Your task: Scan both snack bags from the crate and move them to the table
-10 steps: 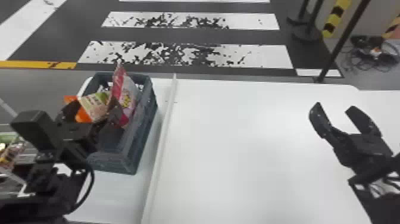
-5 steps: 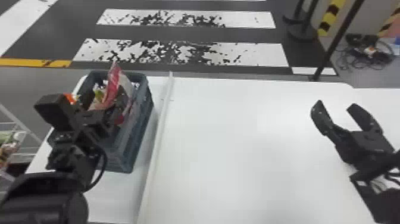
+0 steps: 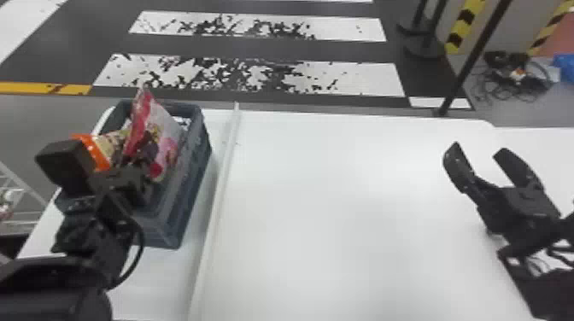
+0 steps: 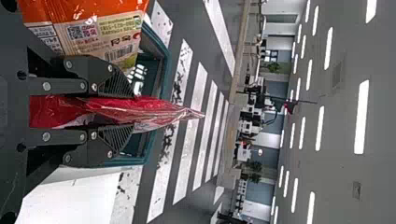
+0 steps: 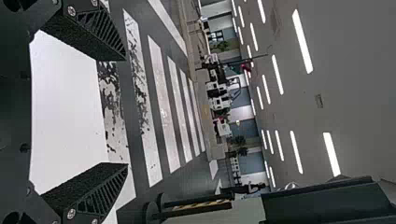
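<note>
In your head view, your left claw (image 3: 137,157) grips the red-and-white snack bag (image 3: 164,136) at nine o'clock. Your right claw (image 3: 479,150) hangs open at three.

- Left arm (image 3: 51,294): black, rounded casing, looping black cable (image 3: 141,245)
- Left claw (image 3: 124,183): black, silver screws (image 4: 46,86)
- Right arm (image 3: 551,290): black
- Right claw (image 3: 480,149): black, slatted fingers (image 5: 103,30)

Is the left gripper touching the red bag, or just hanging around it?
Touching. The left wrist view shows the red bag between the fingers of the left gripper, one against each side.
</note>
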Robot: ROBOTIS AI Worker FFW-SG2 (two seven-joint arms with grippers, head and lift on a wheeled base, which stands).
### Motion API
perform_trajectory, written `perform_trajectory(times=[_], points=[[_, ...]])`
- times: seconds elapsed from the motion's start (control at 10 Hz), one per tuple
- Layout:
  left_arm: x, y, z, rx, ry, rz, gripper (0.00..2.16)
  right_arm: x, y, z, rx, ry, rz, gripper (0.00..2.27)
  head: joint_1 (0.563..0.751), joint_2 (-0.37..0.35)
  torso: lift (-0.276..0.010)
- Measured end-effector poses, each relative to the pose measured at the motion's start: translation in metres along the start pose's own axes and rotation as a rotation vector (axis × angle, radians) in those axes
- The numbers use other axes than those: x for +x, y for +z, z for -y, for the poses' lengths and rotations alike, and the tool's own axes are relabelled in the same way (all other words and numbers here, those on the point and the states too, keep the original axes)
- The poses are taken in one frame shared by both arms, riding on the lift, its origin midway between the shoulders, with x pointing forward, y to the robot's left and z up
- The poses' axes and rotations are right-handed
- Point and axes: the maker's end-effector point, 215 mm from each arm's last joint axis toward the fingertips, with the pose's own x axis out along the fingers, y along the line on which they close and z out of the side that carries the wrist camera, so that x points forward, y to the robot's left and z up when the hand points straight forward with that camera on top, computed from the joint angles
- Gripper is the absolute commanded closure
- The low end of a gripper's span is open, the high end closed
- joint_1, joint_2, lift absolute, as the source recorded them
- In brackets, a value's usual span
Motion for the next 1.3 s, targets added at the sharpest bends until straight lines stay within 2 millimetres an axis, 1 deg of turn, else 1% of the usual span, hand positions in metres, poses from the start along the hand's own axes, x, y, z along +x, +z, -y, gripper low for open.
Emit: perform_trajectory(times=[0.2,0.3,0.5,0.6,0.7,0.8,0.9,1.1,1.2,1.3], points=[[-0.022,0.039,0.005,0.013,0.010,0.071,1.89,-0.003,0.000,-0.002,0.006,0.005,0.002,0.13,0.695,-0.015,-0.087],[-0.033,0.059,0.003,0.026,0.035,0.107,1.89,-0.005,0.004,-0.001,0.024,0.001,0.018,0.13,0.695,-0.013,-0.087],[-0.061,0.106,0.001,0.040,0.057,0.200,1.89,-0.011,0.035,0.005,0.025,-0.029,0.128,0.13,0.695,-0.021,-0.087],[-0.075,0.129,0.003,0.025,0.041,0.238,1.89,-0.013,0.044,0.006,0.004,-0.037,0.158,0.13,0.695,-0.024,-0.087],[-0.086,0.146,0.009,-0.023,-0.013,0.253,1.89,-0.013,0.047,0.006,-0.010,-0.039,0.169,0.13,0.695,-0.030,-0.087],[-0.095,0.155,0.024,-0.072,-0.090,0.238,1.89,-0.013,0.048,0.006,-0.019,-0.039,0.171,0.13,0.695,-0.044,-0.087],[-0.103,0.155,0.052,-0.117,-0.196,0.196,1.89,-0.013,0.047,0.007,-0.027,-0.046,0.170,0.13,0.695,-0.079,-0.087],[-0.117,0.135,0.121,-0.296,-0.450,0.067,1.89,-0.011,0.045,0.001,-0.039,-0.046,0.168,0.13,0.695,-0.173,-0.087],[-0.118,0.116,0.150,-0.357,-0.527,-0.005,1.89,-0.010,0.048,-0.005,-0.042,-0.039,0.179,0.12,0.695,-0.194,-0.087],[-0.117,0.088,0.177,-0.424,-0.604,-0.093,1.89,-0.011,0.054,-0.009,-0.054,-0.042,0.207,0.12,0.695,-0.228,-0.087]])
